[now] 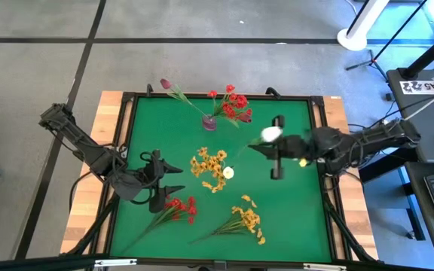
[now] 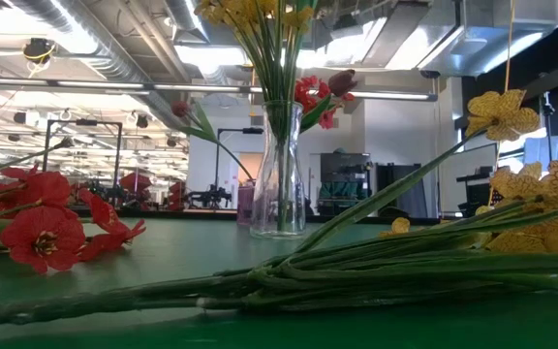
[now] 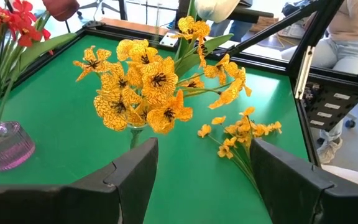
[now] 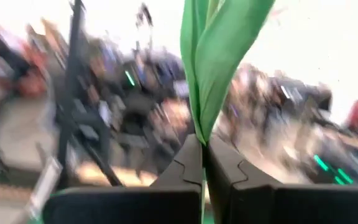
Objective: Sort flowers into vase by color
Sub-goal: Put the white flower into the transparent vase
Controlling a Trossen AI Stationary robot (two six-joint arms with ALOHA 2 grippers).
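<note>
A clear vase (image 2: 281, 174) of yellow flowers (image 1: 208, 164) stands mid-table. A small purple vase (image 1: 209, 122) behind it holds red flowers (image 1: 236, 105) and a maroon bud (image 1: 166, 83). Loose red flowers (image 1: 178, 209) and loose yellow flowers (image 1: 245, 220) lie flat near the front edge. My right gripper (image 1: 258, 147) is just right of the clear vase, shut on a white tulip (image 1: 272, 133). My left gripper (image 1: 173, 179) hangs open to the left of the clear vase and points at the yellow flowers (image 3: 145, 84), touching nothing. My right gripper pinches the white tulip's green stem and leaf (image 4: 201, 127) between its two fingertips. It comes roughly level from the table's right side. The leaf rises past the fingers, and the white head (image 3: 215, 7) is lifted above the table. Yellow flowers hide the stem's lower end.
A raised black rim (image 1: 319, 150) frames the green mat. The loose stems (image 2: 289, 281) stretch across the front of the mat. Bare mat lies at the far left and the near right. A seated person (image 3: 353, 37) is beyond the table's right side.
</note>
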